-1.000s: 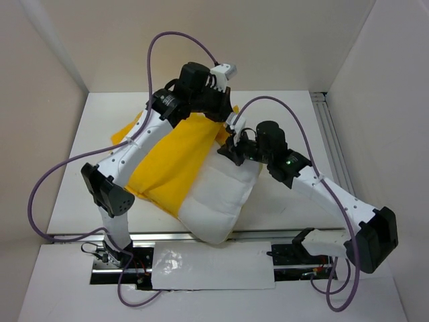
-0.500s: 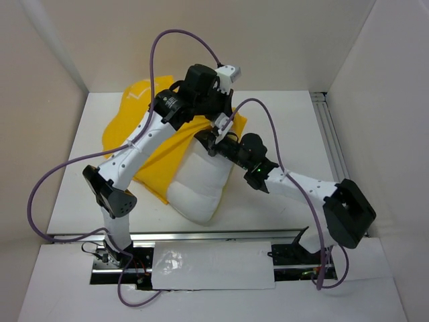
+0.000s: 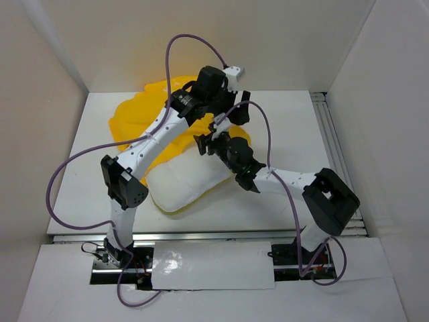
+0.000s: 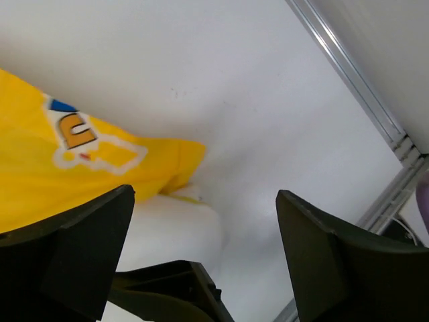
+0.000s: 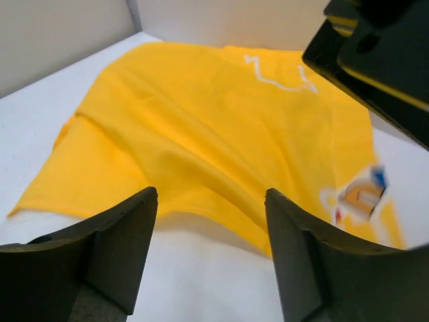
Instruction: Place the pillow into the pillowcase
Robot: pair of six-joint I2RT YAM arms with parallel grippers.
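Pillow (image 3: 181, 184): lies flat on bench (image 3: 295, 127), near the centre; its far end is covered by yellow cloth. Inside the sack or merely under it, cannot tell.
Pillowcase (image 3: 134, 117): spread over far left of bench, one edge draped onto the pillow; lettering (image 4: 74, 131) shows near a corner.
Left hand (image 4: 204, 201): fingers spread, released, nothing between them — above the pillowcase corner.
Right hand (image 5: 211, 201): fingers wide apart, released — well above the line where yellow cloth meets white pillow.

The pillow (image 3: 184, 184) lies mid-way across the table (image 3: 288, 134), its far end tucked under the pillowcase (image 3: 134, 117), which spreads out behind it to the far left. The right gripper (image 3: 203, 144) hovers over that overlap, the left gripper (image 3: 238, 111) just behind it.
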